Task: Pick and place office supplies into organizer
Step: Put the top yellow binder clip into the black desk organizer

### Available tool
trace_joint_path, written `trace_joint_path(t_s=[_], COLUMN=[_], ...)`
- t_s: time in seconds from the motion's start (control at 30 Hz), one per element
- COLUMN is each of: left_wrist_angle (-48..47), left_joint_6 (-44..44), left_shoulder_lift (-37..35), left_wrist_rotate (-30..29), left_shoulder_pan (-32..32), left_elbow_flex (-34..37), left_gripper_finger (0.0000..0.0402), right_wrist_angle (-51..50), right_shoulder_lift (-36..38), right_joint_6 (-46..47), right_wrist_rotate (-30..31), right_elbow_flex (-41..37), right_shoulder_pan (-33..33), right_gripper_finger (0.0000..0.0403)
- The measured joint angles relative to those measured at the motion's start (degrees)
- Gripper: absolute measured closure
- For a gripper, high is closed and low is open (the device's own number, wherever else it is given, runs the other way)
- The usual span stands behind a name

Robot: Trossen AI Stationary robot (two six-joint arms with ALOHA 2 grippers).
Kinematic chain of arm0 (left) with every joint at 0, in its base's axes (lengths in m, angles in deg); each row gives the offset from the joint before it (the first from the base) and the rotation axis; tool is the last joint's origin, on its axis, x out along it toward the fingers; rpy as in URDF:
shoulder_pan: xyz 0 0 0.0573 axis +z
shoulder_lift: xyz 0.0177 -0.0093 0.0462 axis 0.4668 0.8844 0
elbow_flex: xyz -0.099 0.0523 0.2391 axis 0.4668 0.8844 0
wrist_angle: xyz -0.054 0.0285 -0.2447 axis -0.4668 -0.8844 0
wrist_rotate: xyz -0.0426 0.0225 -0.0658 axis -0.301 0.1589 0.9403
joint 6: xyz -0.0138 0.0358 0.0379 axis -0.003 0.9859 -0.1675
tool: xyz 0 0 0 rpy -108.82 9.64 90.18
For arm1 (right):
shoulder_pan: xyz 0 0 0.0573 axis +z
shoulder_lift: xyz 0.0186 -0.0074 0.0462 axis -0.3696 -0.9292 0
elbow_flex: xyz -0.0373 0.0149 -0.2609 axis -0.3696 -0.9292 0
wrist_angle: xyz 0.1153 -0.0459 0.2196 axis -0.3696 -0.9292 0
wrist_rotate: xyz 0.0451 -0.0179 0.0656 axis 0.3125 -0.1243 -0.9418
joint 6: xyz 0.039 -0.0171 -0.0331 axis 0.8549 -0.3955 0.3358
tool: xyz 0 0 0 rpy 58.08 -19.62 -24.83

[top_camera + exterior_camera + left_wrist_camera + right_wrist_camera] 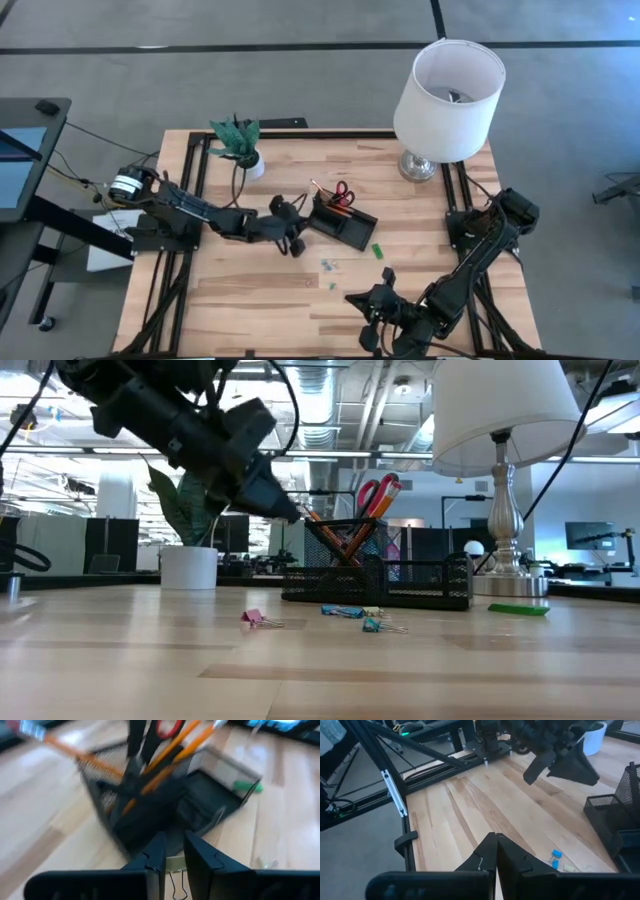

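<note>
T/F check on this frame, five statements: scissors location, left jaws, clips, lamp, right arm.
1. The red-handled scissors stand in the organizer. True.
2. The left gripper is wide open. False: its jaws are nearly closed, pinching a small binder clip, beside the organizer.
3. All clips are already in the organizer. False: several clips lie loose on the table in front of it.
4. The lamp stands at the table's far right corner. True.
5. The right gripper is reaching into the organizer. False: it sits at the near edge of the table, jaws shut, holding nothing.
</note>
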Motion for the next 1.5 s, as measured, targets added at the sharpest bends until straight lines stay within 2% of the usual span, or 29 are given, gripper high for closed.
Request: trace_joint_path(t_s=[0.27, 0.43, 0.6, 0.87, 1.0, 1.17, 1.5], left_wrist_angle=[1.89, 7.67, 8.12, 6.75, 1.91, 0.67, 0.29], left_joint_6=[1.24, 3.06, 3.77, 4.48, 4.04, 4.13, 6.45], left_shoulder_lift=[0.31, 5.03, 10.58, 17.78, 19.31, 19.33, 19.35], left_wrist_rotate=[0.02, 1.70, 3.39, 7.62, 7.13, 5.12, 6.29], left_shoulder_pan=[0.56, 1.50, 3.72, 5.13, 5.13, 5.13, 5.89], left_elbow_flex=[-0.04, -0.81, -5.10, -11.30, -12.82, -13.14, -13.14], left_gripper_finger=[0.0366, 0.0366, 0.0366, 0.0366, 0.0366, 0.0365, 0.0281], right_wrist_angle=[0.81, 1.71, 1.70, 2.39, 3.16, 4.33, 4.74], right_shoulder_lift=[0.00, 0.00, 0.00, 0.00, 0.00, 0.00, 0.00], right_joint_6=[-0.48, -3.32, -3.43, -3.43, -3.41, -3.43, -3.41], right_wrist_rotate=[0.02, 0.04, 0.02, 0.02, 0.03, 0.04, 0.08], right_elbow_flex=[0.00, 0.00, 0.00, 0.00, 0.00, 0.00, 0.00], right_shoulder_pan=[-0.09, -0.21, -0.59, -0.04, 0.53, 1.50, 1.79], right_gripper_finger=[0.0403, 0.0403, 0.0403, 0.0403, 0.0403, 0.0403, 0.0403])
